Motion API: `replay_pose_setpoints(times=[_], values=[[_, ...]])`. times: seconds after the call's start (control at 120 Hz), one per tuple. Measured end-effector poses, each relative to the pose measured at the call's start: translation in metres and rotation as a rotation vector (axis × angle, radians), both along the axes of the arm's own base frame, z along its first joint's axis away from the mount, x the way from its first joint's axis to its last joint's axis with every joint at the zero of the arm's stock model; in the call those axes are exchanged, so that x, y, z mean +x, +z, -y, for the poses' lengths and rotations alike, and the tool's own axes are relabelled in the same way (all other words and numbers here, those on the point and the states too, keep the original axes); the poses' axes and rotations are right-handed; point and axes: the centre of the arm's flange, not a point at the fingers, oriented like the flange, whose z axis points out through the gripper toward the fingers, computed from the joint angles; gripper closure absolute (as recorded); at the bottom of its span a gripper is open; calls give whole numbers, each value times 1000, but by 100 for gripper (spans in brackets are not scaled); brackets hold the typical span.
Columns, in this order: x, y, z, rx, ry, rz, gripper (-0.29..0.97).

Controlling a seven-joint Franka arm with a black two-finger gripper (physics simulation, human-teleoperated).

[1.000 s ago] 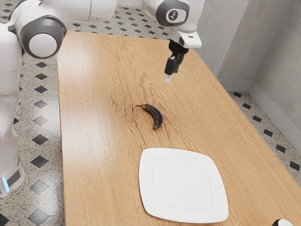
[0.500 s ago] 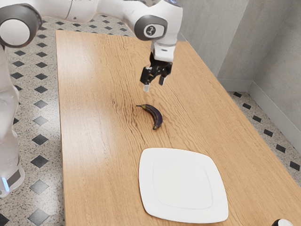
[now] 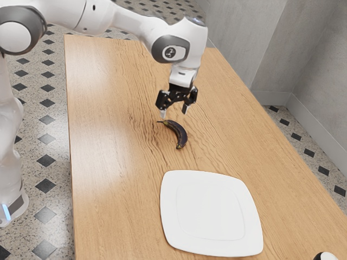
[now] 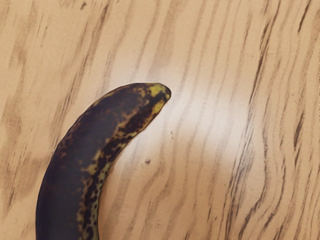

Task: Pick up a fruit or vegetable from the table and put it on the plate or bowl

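An overripe, dark brown banana (image 3: 177, 132) lies curved on the wooden table (image 3: 108, 162), near its middle. My gripper (image 3: 174, 112) hangs open just above the banana's stem end, with nothing between its fingers. A white square plate (image 3: 210, 212) sits on the table nearer the front, below the banana in the exterior view. In the wrist view the banana (image 4: 90, 170) is close under my hand, its yellow-speckled tip pointing away over the wood grain.
The table's far edge runs along a grey wall at the exterior view's right. A small white and black object (image 3: 327, 256) peeks in at the bottom right corner. Tiled floor surrounds the table.
My arm has swung toward the exterior view's left and come down, from high over the table's far side to just above the banana. The fingers have spread apart.
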Motion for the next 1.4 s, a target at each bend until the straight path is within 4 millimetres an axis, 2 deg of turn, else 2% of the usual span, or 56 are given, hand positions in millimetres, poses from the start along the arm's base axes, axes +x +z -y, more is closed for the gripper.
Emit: replay_pose_setpoints(times=[0.317,0.45,0.6,0.758,1.067,1.2,1.4], values=[[-6,-23,-5,-8,-48,-9,0],[-6,-27,-12,-7,-56,-4,0],[5,-35,2,2,-99,-1,0],[17,-32,15,13,-138,20,0],[23,-43,34,-2,-178,12,0],[23,-43,17,-8,-148,15,0],[17,-47,-39,-10,-52,14,0]])
